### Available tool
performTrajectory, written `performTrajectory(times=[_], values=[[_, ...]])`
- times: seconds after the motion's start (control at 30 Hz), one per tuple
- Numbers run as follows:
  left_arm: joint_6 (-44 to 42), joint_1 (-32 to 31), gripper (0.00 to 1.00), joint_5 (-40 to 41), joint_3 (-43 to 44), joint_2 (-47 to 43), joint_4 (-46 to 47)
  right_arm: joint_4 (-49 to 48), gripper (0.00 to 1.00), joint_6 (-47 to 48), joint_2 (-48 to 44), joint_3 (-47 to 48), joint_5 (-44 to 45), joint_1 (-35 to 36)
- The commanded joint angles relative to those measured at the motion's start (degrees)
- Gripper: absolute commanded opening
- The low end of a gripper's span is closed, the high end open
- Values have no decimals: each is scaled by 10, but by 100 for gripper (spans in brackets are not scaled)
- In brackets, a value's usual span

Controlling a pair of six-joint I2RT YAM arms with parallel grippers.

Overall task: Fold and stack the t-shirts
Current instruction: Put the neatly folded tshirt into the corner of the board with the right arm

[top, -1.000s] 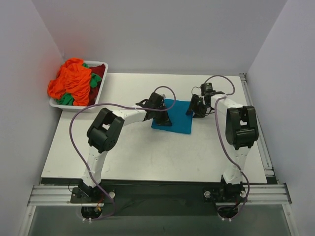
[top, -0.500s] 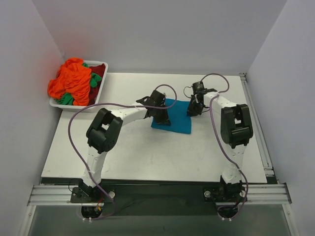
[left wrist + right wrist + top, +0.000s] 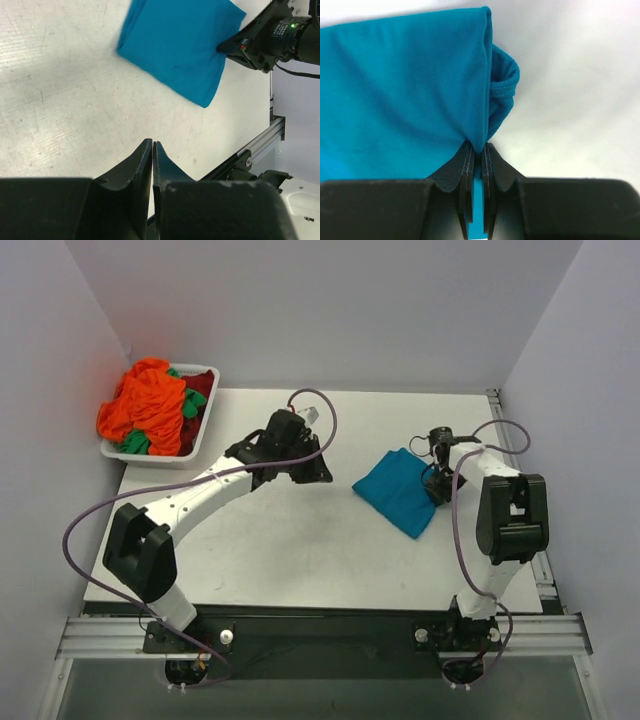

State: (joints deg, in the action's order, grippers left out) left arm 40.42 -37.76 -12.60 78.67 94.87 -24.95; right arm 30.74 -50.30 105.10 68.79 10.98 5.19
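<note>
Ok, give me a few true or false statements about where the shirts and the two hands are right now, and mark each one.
1. The right hand is shut on an edge of the folded teal-blue t-shirt. True.
2. The left hand grips that shirt too. False: it is shut on nothing, apart from the shirt.
3. The orange t-shirt is heaped in the white tray. True.
4. The teal-blue t-shirt is in the tray. False: it lies on the table, towards its right side.
</note>
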Motion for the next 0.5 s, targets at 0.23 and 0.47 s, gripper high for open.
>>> performTrajectory(times=[0.23,0.47], values=[[-28,-11,16,6,-26,-67,-37,186,0,-186,-149,-143,127,-102],[-19,-34,16,21,-39,-84,-35,188,0,-189,-274,-258,127,-234]])
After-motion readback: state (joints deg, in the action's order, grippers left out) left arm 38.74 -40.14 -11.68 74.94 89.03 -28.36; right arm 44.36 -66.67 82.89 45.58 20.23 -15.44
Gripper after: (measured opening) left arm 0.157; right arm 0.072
